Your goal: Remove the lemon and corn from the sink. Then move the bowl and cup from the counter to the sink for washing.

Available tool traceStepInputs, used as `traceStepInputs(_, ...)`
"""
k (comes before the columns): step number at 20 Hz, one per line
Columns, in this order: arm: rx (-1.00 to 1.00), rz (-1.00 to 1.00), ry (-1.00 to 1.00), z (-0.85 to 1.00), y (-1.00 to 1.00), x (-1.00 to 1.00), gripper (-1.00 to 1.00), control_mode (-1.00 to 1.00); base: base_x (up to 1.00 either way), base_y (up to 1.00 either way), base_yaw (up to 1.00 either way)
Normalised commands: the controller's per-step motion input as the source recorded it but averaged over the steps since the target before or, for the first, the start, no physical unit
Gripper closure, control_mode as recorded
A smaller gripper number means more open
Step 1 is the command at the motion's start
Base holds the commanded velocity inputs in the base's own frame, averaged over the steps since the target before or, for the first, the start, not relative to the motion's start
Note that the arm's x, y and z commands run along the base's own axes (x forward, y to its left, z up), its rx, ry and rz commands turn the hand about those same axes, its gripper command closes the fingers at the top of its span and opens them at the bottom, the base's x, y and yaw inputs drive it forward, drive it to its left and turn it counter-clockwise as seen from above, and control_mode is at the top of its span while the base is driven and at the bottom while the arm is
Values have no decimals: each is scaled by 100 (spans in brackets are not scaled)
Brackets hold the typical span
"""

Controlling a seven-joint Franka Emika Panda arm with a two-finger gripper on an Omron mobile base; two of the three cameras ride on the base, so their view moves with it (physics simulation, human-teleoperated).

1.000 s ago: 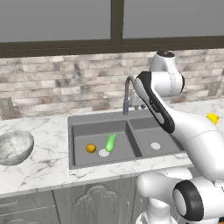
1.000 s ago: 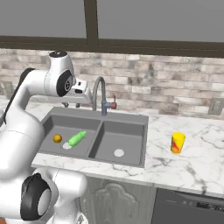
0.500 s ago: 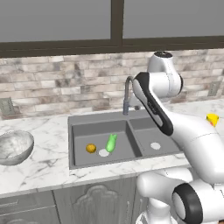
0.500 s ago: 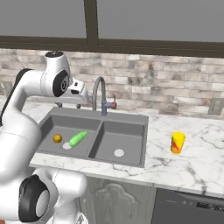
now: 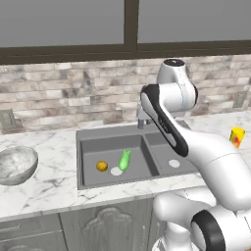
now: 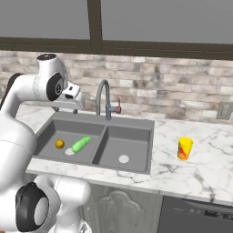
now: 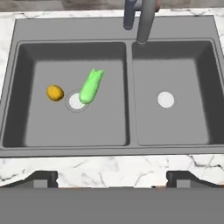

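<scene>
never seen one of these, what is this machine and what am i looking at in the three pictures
It is a white robot arm on a driving base, in a rendered kitchen. Two pictures come from cameras on the base, behind the arm to its left and right. The third looks down from the arm's hand: its tool hangs open, holding nothing, above the sink. In the sink's left basin lie a lemon and green corn. On the counter a grey bowl sits left of the sink and a yellow cup right.
</scene>
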Motion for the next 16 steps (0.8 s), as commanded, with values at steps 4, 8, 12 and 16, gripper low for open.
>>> traceStepInputs(4,0,-15,0,-9,21,0,-100,-100,0,0,0)
traceStepInputs(8,0,-24,0,-16,18,-2,-100,-100,0,0,0)
traceStepInputs(12,0,-33,-1,-16,21,-8,-100,-100,0,0,0)
traceStepInputs(16,1,-20,-5,-21,7,-1,-100,-100,0,0,0)
